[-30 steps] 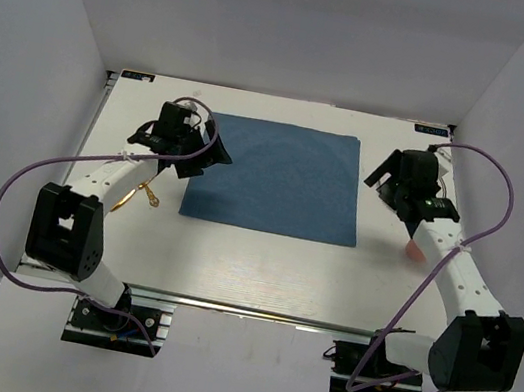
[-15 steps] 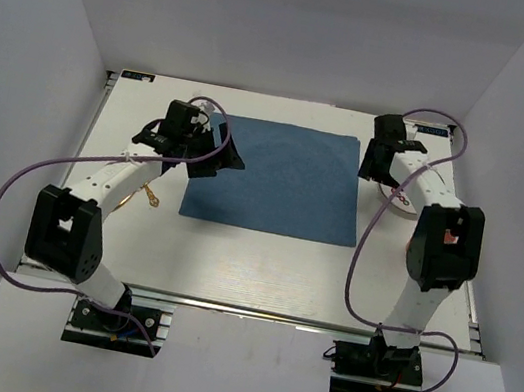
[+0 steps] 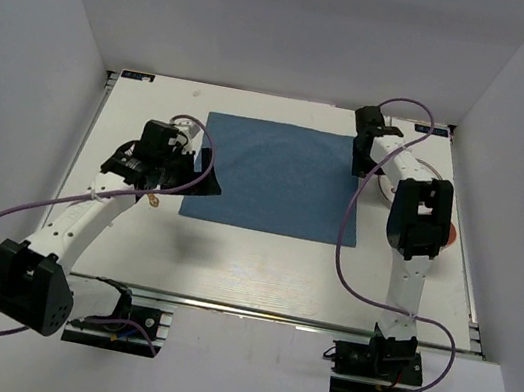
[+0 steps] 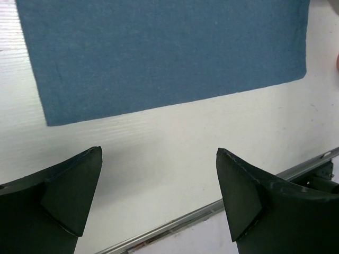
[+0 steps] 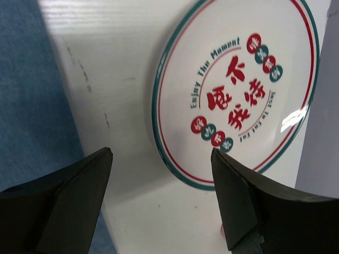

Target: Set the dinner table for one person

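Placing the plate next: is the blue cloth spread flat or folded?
Spread flat: the blue cloth lies as one smooth rectangle on the table.

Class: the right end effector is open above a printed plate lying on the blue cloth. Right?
No. The plate lies on the white table beside the blue cloth, not on it, as the right wrist view shows. The right end effector is open.

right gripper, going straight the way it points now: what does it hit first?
Likely the rim of the printed plate, lying on the dinner table; the right gripper centres on that edge. Depth unclear.
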`<action>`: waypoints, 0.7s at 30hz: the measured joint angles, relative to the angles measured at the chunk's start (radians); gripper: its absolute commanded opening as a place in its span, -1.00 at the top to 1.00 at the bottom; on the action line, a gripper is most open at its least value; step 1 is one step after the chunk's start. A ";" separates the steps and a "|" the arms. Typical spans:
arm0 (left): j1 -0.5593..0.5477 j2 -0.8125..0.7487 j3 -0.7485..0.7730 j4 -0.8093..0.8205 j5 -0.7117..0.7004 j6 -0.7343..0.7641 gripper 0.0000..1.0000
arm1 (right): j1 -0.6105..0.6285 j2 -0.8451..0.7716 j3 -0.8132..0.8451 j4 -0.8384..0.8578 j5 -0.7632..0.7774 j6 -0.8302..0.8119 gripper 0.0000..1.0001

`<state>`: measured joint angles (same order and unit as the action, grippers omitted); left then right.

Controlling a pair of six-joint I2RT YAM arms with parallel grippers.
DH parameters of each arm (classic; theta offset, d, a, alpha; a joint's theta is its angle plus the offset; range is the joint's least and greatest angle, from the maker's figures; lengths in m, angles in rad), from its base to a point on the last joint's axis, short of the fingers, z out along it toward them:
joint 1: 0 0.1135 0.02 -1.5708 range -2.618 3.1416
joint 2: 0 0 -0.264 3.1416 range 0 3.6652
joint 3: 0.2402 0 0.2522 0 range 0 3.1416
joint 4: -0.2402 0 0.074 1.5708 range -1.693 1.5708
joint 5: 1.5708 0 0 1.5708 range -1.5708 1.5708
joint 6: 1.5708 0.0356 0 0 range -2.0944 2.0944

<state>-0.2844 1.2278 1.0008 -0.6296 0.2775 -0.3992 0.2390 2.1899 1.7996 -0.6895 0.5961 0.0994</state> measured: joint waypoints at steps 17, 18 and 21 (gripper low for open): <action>0.007 -0.081 -0.062 0.009 0.000 0.044 -0.96 | 0.003 0.113 0.038 -0.010 0.100 -0.024 -0.06; 0.007 -0.083 -0.063 0.009 0.000 0.044 -0.96 | 0.003 0.113 0.029 -0.008 0.103 -0.024 -0.01; 0.006 -0.085 -0.068 0.010 0.000 0.044 -0.96 | 0.004 0.113 0.014 0.008 0.111 -0.026 0.06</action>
<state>-0.2783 1.1431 0.9333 -0.6201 0.2775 -0.3550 0.2428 2.3024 1.8141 -0.6811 0.7074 0.0734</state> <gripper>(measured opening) 0.980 0.489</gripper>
